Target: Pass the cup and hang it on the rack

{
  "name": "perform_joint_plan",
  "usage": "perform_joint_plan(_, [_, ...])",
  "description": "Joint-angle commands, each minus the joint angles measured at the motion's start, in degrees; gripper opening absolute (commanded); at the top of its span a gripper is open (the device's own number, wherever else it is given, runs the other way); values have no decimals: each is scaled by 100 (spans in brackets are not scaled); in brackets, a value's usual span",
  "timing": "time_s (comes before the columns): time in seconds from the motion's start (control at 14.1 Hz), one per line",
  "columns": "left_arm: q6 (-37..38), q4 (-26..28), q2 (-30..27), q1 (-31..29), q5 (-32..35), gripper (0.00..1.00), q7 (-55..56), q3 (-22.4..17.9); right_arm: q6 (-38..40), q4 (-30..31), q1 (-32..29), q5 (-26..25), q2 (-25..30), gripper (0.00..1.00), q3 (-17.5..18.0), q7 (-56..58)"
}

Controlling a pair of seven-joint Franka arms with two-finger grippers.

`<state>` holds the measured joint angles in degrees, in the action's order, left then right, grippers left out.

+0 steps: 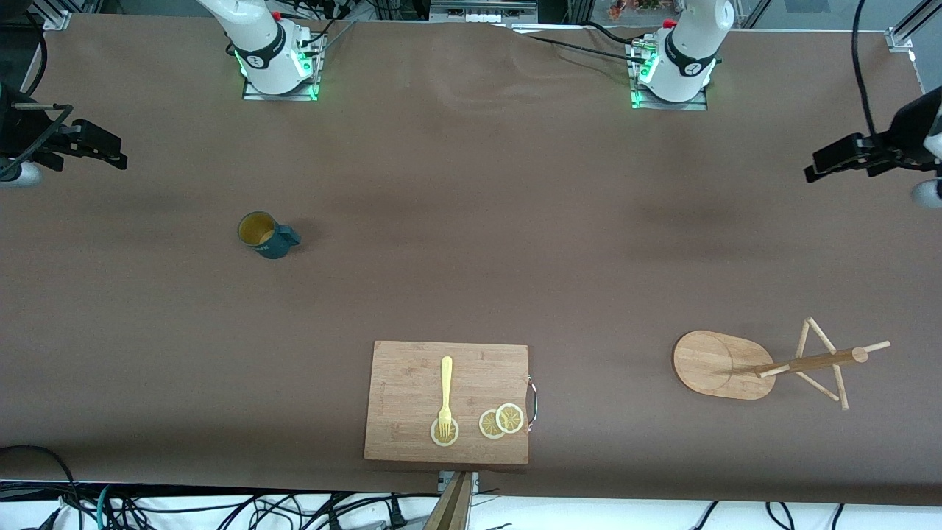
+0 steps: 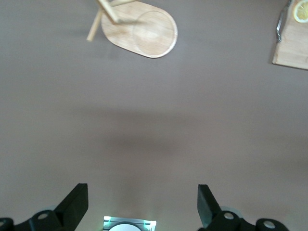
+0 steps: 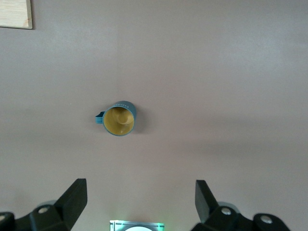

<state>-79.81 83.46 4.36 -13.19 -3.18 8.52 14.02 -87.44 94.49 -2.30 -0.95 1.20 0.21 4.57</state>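
The dark teal cup (image 1: 266,234) stands upright on the brown table toward the right arm's end, showing its yellowish inside; it also shows in the right wrist view (image 3: 119,119). The wooden rack (image 1: 723,364) stands on its oval base toward the left arm's end, nearer the front camera, and its base shows in the left wrist view (image 2: 144,31). My right gripper (image 3: 139,187) is open and empty, held high over the table's right-arm end (image 1: 103,147). My left gripper (image 2: 141,192) is open and empty, held high over the left-arm end (image 1: 824,165).
A bamboo cutting board (image 1: 447,401) lies at the table's front edge, midway along. On it are a yellow fork (image 1: 445,390) and lemon slices (image 1: 500,421). Its edge shows in the left wrist view (image 2: 291,48).
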Motion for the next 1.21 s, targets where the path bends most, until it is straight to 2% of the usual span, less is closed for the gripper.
perform_joint_plan(0.0, [89,-119,30,36,230,100,-78,118,104,-98,-60,-2,-23,99,50,-9])
perform_joint_plan(0.28, [54,-50,-14,62,361,100,-105,197,104,-98,-69,-2,-23,99,50,-9])
perform_joint_plan(0.35, [28,12,-49,384,562,100,-96,163,104,-98,-69,-2,-23,99,50,-9])
perform_joint_plan(0.5, [80,126,-93,1175,1116,100,-70,-178,104,-98,-69,-2,-23,99,50,-9])
perform_joint_plan(0.64, [19,266,-172,1424,1066,100,-105,-565,104,-98,-69,-2,-23,99,50,-9])
perform_joint_plan(0.85, [-322,722,-400,1477,907,100,-122,-751,182,-98,-69,-10,-23,99,50,-9])
perform_joint_plan(0.99, [-692,1188,-655,1486,584,100,-471,-1092,253,-98,-60,-10,-23,99,50,-9])
perform_joint_plan(1.13, [-746,1234,-673,1486,450,100,-632,-1200,393,-71,-43,-10,-58,99,85,-35])
